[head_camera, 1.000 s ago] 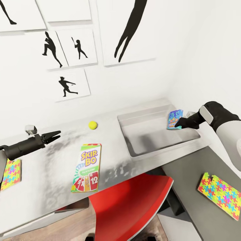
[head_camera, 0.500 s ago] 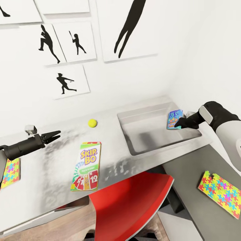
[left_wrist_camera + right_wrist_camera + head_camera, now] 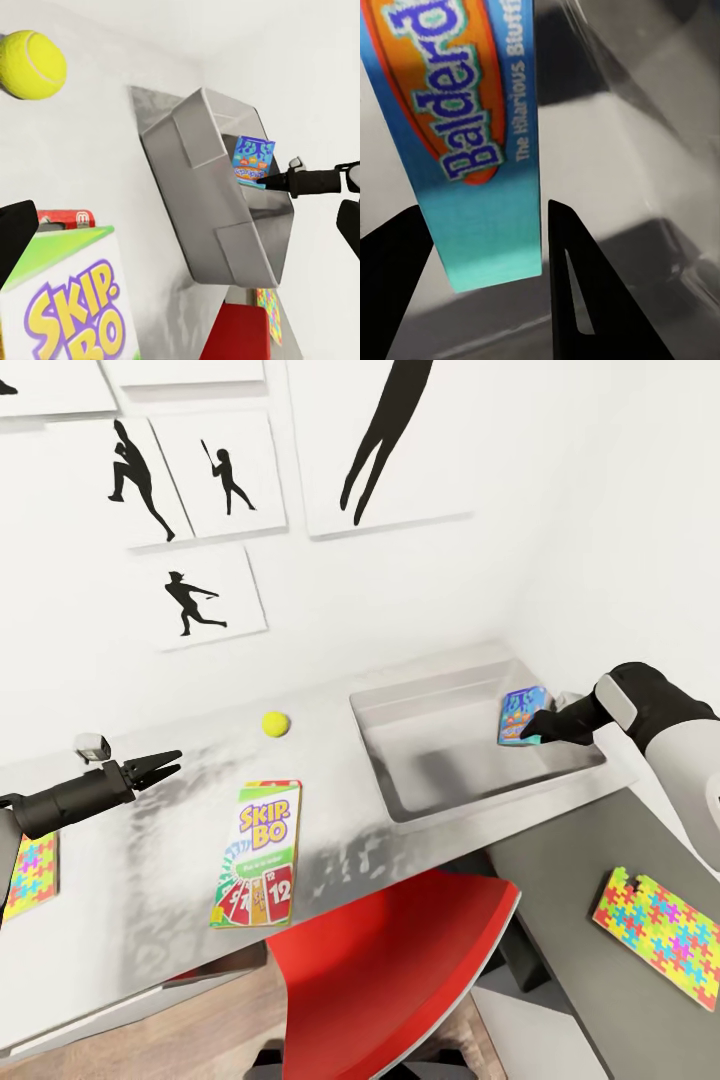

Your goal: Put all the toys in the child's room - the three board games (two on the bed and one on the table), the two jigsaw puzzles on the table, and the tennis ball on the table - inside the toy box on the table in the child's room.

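My right gripper [image 3: 533,728] is shut on the small blue board game [image 3: 522,715], holding it upright above the right end of the light-grey toy box [image 3: 400,707]. In the right wrist view its two black fingers clamp the blue game's edge [image 3: 472,135]. My left gripper [image 3: 160,768] hovers open over the table's left part, apart from everything. The Skip-Bo board game [image 3: 257,853] lies flat in front of it. The tennis ball [image 3: 276,724] rests near the wall. One jigsaw puzzle [image 3: 30,876] lies at the far left, another [image 3: 668,935] on the lower dark section.
A red chair [image 3: 390,970] is tucked under the pale grey table [image 3: 150,920] at its front edge. The white wall with silhouette pictures stands right behind the table, and a side wall closes in beyond the toy box.
The head camera has shifted slightly, so the wall pictures sit higher in the picture. Both arms and the blue game keep nearly the same place.
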### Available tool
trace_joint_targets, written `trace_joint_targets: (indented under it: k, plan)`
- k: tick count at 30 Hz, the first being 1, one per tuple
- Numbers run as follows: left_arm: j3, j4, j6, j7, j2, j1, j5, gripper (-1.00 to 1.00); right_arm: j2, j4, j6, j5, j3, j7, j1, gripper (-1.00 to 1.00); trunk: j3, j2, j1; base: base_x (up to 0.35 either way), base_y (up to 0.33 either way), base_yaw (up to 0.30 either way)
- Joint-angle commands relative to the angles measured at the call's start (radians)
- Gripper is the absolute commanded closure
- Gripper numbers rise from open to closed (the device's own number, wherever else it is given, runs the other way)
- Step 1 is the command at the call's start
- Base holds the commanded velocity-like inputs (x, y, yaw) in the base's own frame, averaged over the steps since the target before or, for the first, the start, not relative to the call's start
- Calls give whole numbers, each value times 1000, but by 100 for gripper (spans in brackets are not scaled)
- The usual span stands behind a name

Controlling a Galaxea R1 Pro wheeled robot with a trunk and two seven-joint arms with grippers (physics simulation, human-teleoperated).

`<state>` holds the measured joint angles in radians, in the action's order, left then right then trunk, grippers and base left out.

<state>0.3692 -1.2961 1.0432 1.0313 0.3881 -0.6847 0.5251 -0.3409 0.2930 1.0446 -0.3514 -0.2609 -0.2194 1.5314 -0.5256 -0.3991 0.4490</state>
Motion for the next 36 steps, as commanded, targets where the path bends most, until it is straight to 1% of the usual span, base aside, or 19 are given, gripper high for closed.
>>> trace_joint_targets:
  k: [1, 11, 20, 36]
  plan:
    - [1, 0, 4, 4, 0, -1, -2, -100, -1, 0, 3, 9, -8, 0, 0, 100, -2, -1, 1, 0, 0, 0]
    - [0, 0, 4, 4, 0, -1, -2, -100, -1, 0, 3, 8, -6, -6, 0, 100, -2, -1, 1, 0, 0, 0]
    - [0, 0, 4, 4, 0, -1, -2, -100, -1, -9, 3, -21, 1, -30, -1, 100, -2, -1, 1, 0, 0, 0]
    - [0, 0, 4, 4, 0, -1, -2, -100, 1, -1, 3, -21, 0, -38, -8, 100, -2, -1, 1, 0, 0, 0]
